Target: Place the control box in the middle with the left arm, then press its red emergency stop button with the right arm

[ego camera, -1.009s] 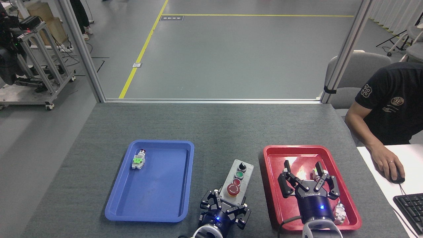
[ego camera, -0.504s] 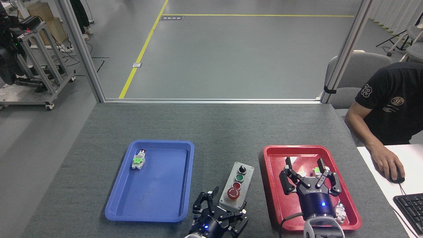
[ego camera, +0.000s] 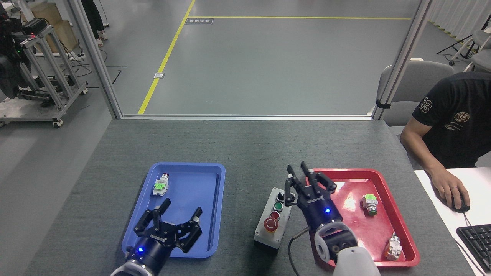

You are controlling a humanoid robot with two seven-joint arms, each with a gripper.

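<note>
Head view, right gripper (ego camera: 298, 168) overlapping control box (ego camera: 273, 215) far end

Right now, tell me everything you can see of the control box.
The control box is an elongated light-grey housing on a black base, lying flat on the dark-grey felt between the blue tray and the red tray. Its top carries a row: black knob, green button, small red button, then the red emergency stop button nearest me. The right gripper hangs over its far end, partly hiding the knob; contact cannot be told.
</note>
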